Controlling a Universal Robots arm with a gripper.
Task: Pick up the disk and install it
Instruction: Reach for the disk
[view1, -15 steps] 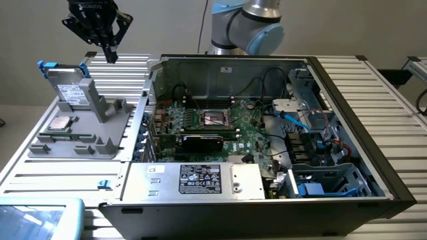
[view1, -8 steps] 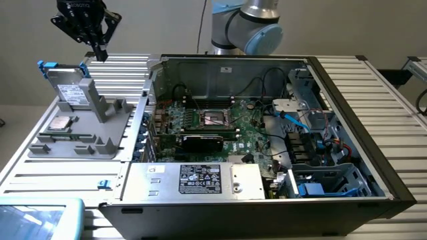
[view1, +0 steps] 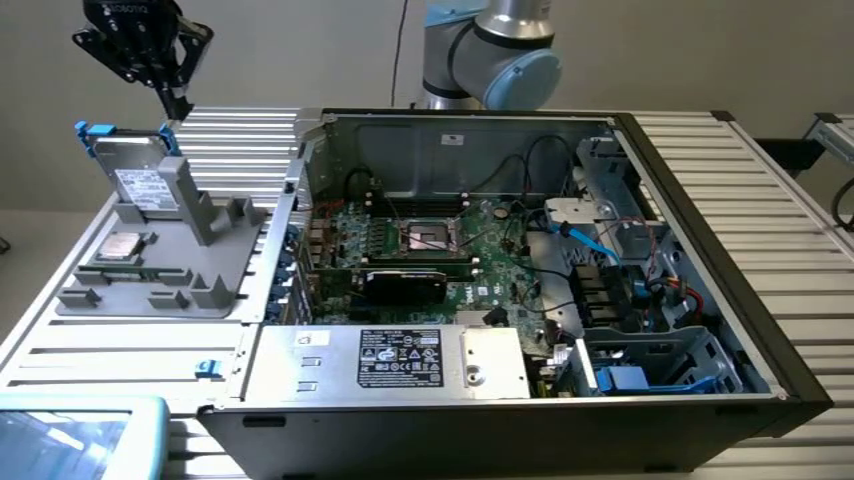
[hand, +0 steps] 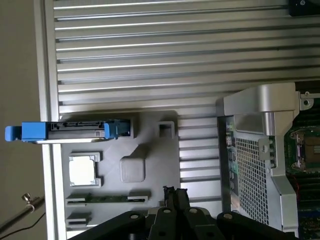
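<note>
— Ribbed aluminium table (view1: 747, 200), plain grey wall behind. Where does the disk (view1: 138, 170) (hand: 75, 131) stand?

— On edge, upright in a slot at the far end of a grey fixture tray (view1: 134, 290) (hand: 150, 150). Its white label faces the exterior camera and a blue rail runs down each side (from the wrist camera it reads as a thin silver strip between two blue tabs).

— And the gripper (view1: 174, 105) (hand: 175, 192)?

— Black fingers pinched fully together, nothing between them. It hangs above the tray, near the disk's upper edge and just to the exterior view's right of it, without clasping it.

— What else sits on the tray?

— A small square silver chip (view1: 123, 247) (hand: 82, 170) lies flat, nearer the exterior camera than the disk.

— Beyond that?

— An open computer case (view1: 534, 430) lies beside the tray, on the exterior view's right. It shows a green motherboard (view1: 441, 250) and, at the near wall, a grey box with a black-and-white sticker (view1: 400, 360). The robot arm (view1: 487, 50) rises behind the case.
</note>
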